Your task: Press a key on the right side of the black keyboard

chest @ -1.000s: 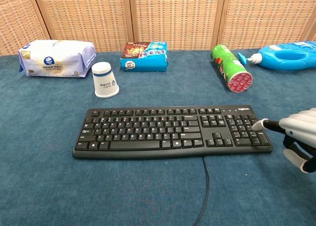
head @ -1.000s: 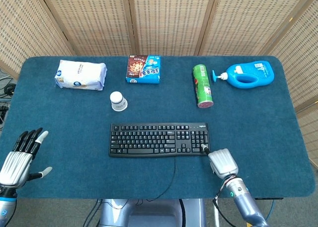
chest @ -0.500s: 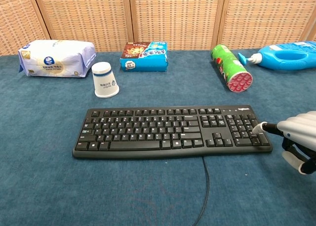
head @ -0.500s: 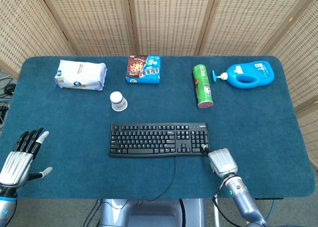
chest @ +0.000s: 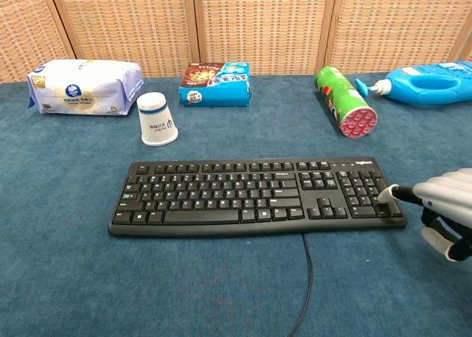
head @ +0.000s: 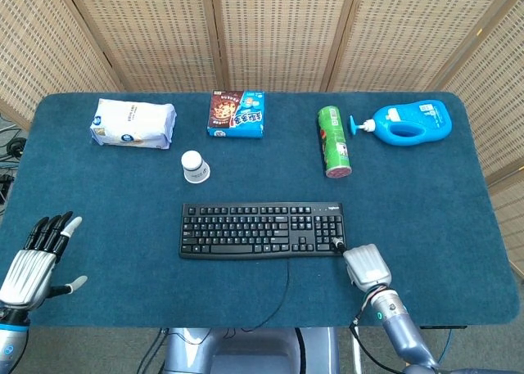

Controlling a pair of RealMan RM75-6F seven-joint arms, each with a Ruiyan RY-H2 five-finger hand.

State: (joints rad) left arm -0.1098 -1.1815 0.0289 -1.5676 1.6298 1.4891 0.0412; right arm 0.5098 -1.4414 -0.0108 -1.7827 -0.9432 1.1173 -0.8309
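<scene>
Keyboard: the flat black plastic keyboard (head: 261, 230) lies in the middle of the counter (head: 426, 210), nearer its front edge, with a thin black cable (chest: 307, 285) running toward that edge.
Right hand: the silver right hand (head: 369, 267) is at the keyboard's right front corner; one of its fingers (chest: 389, 193) is stretched out with the white tip on a key at the right end, the others are curled under the palm.
Left hand: the silver and black left hand (head: 34, 259) is at the counter's front left corner, fingers spread and holding nothing.
Back edge, left to right: a white soft plastic bag (head: 133, 123), a blue cookie box (head: 237, 114), a green snack tube (head: 333, 141) lying on its side, a blue detergent bottle (head: 412, 122) lying down.
Cup: a white paper cup (head: 194, 166) stands upside down between the bag and the keyboard.
</scene>
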